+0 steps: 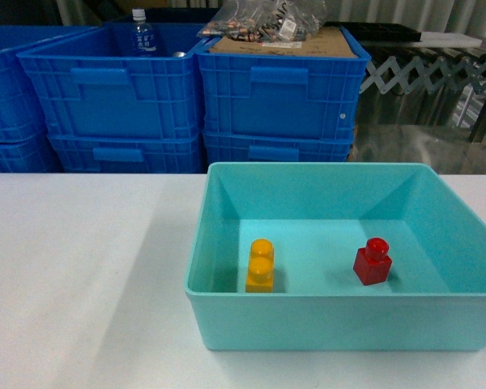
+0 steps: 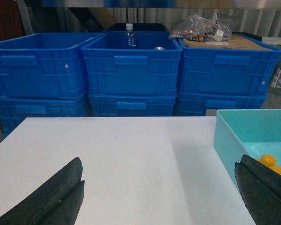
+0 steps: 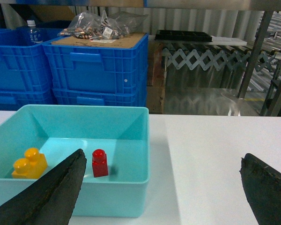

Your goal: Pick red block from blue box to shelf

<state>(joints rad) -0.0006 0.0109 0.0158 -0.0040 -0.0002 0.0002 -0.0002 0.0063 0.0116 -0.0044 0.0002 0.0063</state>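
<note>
The blue box (image 1: 348, 324) sits on the white counter (image 1: 81, 275) toward its right side, its back wall near the counter's far edge. Inside on the floor of the tub, the red block (image 1: 373, 262) stands upright, stud on top, toward the right and near the front wall; a yellow two-stud brick (image 1: 261, 266) stands well apart from it on the left, also near the front wall. Neither arm shows from the head camera, but each wrist camera catches its own dark fingers: the left gripper (image 2: 159, 197) has its fingers spread wide over bare counter just left of the tub, and the right gripper (image 3: 164, 187) is likewise spread wide in front of the tub's right front corner, holding nothing. Beyond the far edge stand stacked dark blue crates (image 1: 194, 97), one topped with cardboard (image 1: 287, 40) and plastic bags (image 1: 263, 20).
</note>
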